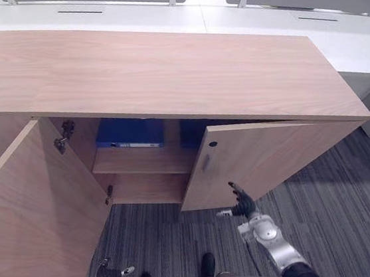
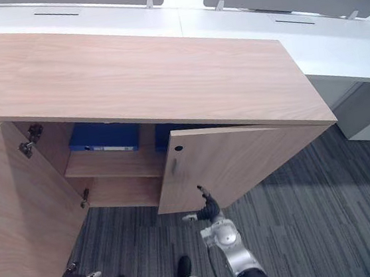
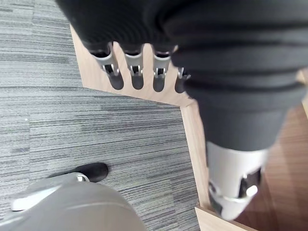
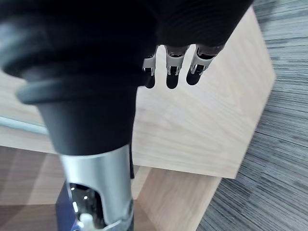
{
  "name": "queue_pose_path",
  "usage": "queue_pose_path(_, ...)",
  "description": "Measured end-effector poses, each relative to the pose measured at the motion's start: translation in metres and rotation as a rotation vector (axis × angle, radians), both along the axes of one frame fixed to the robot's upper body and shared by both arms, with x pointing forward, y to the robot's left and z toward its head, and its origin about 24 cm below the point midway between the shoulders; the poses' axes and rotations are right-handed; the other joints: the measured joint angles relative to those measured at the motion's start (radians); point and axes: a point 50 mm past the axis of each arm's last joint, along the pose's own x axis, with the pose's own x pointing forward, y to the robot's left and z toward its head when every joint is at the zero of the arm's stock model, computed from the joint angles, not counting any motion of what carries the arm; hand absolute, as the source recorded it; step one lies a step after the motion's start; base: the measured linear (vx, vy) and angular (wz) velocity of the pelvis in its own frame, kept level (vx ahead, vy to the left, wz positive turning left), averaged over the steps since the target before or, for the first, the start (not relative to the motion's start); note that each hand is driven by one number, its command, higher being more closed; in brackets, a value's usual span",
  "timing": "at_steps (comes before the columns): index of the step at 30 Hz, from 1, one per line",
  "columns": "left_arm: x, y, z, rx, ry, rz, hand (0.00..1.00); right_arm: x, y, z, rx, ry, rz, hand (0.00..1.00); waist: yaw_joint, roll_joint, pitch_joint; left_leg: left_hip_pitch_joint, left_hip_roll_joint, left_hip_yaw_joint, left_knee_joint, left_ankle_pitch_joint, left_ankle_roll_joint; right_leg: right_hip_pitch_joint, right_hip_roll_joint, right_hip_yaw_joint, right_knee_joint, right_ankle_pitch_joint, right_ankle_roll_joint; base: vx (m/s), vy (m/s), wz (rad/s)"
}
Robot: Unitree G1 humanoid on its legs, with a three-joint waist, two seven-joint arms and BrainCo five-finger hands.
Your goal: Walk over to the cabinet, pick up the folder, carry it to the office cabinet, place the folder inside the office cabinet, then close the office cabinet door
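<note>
Where the office cabinet (image 1: 150, 69) stands open across the middle of the head view, the folder (image 1: 129, 131) lies inside it on the shelf (image 1: 141, 162), just left of centre under the cabinet's top. Its long axis runs across the frame from left to right, and a narrow edge faces out toward me. It is bright blue, with one pale label (image 1: 129, 145) strip along that facing edge. I count one folder in plain sight. A dark blue shape (image 1: 191, 133) sits just right of it, half hidden behind the right door (image 1: 254, 160), and I cannot tell what it is. The cabinet has two doors. The left door (image 1: 27, 216) is swung wide at the lower left, with two hinges (image 1: 64, 133) showing, and the right door is partly open. My right hand (image 1: 244, 204) is at lower centre-right, by the right door's bottom edge, with its fingers straight and holding nothing. I cannot tell whether the tips touch the wood. My left hand (image 1: 109, 275) hangs at the bottom left over the grey carpet (image 1: 327, 216), fingers loosely straight and empty.
</note>
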Motion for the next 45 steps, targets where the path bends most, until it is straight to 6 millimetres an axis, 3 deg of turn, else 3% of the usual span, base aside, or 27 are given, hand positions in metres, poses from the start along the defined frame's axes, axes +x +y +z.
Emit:
queue_pose_path(8, -0.012, -0.007, -0.005, -0.038, 0.021, 0.052, 0.0, -0.055, -0.015, -0.048, -0.007, 0.3, -0.127, 0.0, -0.014, 0.039, -0.012, 0.056, 0.006, 0.062, 0.011, -0.027, 0.005, 0.019, 0.004, 0.064, 0.018, 0.001, 0.006, -0.03, 0.021, -0.23)
queue_pose_path(12, -0.015, -0.009, -0.006, -0.037, 0.025, 0.062, 0.0, -0.073, -0.023, -0.059, -0.008, 0.39, -0.207, 0.0, -0.019, 0.049, -0.012, 0.059, 0.002, 0.073, 0.022, -0.033, 0.005, -0.012, -0.003, 0.086, 0.085, -0.029, 0.007, -0.1, 0.011, -0.11)
queue_pose_path(16, -0.015, -0.008, -0.005, -0.051, 0.011, 0.115, 0.0, -0.078, -0.029, -0.062, 0.014, 0.42, -0.271, 0.0, -0.018, 0.046, -0.011, 0.051, -0.006, 0.067, 0.01, -0.022, 0.01, -0.03, -0.01, 0.094, 0.1, -0.05, 0.007, -0.08, -0.006, 0.05)
queue_pose_path(24, -0.025, -0.006, -0.007, -0.085, -0.005, 0.293, 0.0, -0.08, -0.033, -0.063, 0.025, 0.42, -0.351, 0.0, -0.01, 0.051, -0.01, 0.063, -0.026, -0.044, -0.104, 0.053, 0.003, 0.018, 0.001, 0.092, 0.025, -0.054, 0.014, 0.03, -0.018, 0.39)
queue_pose_path(30, -0.03, -0.001, -0.007, -0.122, -0.039, 0.47, 0.0, -0.068, -0.032, -0.061, 0.034, 0.4, -0.365, 0.0, 0.013, 0.063, -0.004, 0.065, -0.037, -0.177, -0.133, 0.087, 0.007, 0.08, 0.0, -0.017, 0.03, -0.077, 0.005, 0.11, -0.016, 0.73)
queue_pose_path(34, -0.034, 0.015, -0.003, -0.115, -0.089, 0.643, 0.0, -0.058, -0.032, -0.058, 0.053, 0.373, -0.381, 0.0, 0.038, 0.071, 0.011, 0.056, -0.039, -0.243, -0.137, 0.106, -0.009, 0.098, -0.009, -0.065, 0.081, -0.134, -0.001, 0.04, -0.013, 0.75)
queue_pose_path(37, -0.024, 0.027, 0.003, -0.098, -0.154, 0.711, 0.0, -0.049, -0.03, -0.052, 0.061, 0.326, -0.383, 0.0, 0.039, 0.081, 0.024, 0.039, -0.043, -0.257, -0.136, 0.129, -0.01, 0.097, -0.028, -0.134, 0.155, -0.19, -0.001, -0.03, -0.028, 0.81)
queue_pose_path(39, -0.008, 0.041, 0.015, -0.086, -0.261, 0.761, 0.0, -0.041, -0.027, -0.047, 0.076, 0.288, -0.383, 0.0, 0.038, 0.083, 0.04, 0.018, -0.038, -0.202, -0.127, 0.128, 0.006, 0.09, -0.055, -0.183, 0.216, -0.236, -0.006, -0.11, 0.007, 0.73)
queue_pose_path(40, -0.002, 0.051, 0.021, -0.073, -0.313, 0.806, 0.0, -0.038, -0.026, -0.045, 0.08, 0.27, -0.384, 0.0, 0.039, 0.086, 0.043, -0.01, -0.007, -0.086, -0.091, 0.1, 0.025, 0.083, -0.063, -0.203, 0.234, -0.253, -0.004, -0.12, 0.009, 0.58)
queue_pose_path(43, 0.004, 0.076, 0.038, -0.02, -0.423, 0.875, 0.0, -0.034, -0.03, -0.038, 0.066, 0.222, -0.403, 0.0, 0.033, 0.094, 0.045, -0.012, 0.042, 0.116, -0.092, 0.093, 0.027, 0.083, -0.072, -0.215, 0.245, -0.283, 0.016, -0.03, -0.024, 0.39)
queue_pose_path(45, 0.007, 0.089, 0.049, 0.005, -0.485, 0.89, 0.0, -0.035, -0.032, -0.036, 0.067, 0.212, -0.412, 0.0, 0.03, 0.096, 0.044, 0.004, 0.038, 0.127, -0.116, 0.099, 0.019, 0.093, -0.07, -0.192, 0.241, -0.289, 0.02, 0.07, 0.008, 0.27)
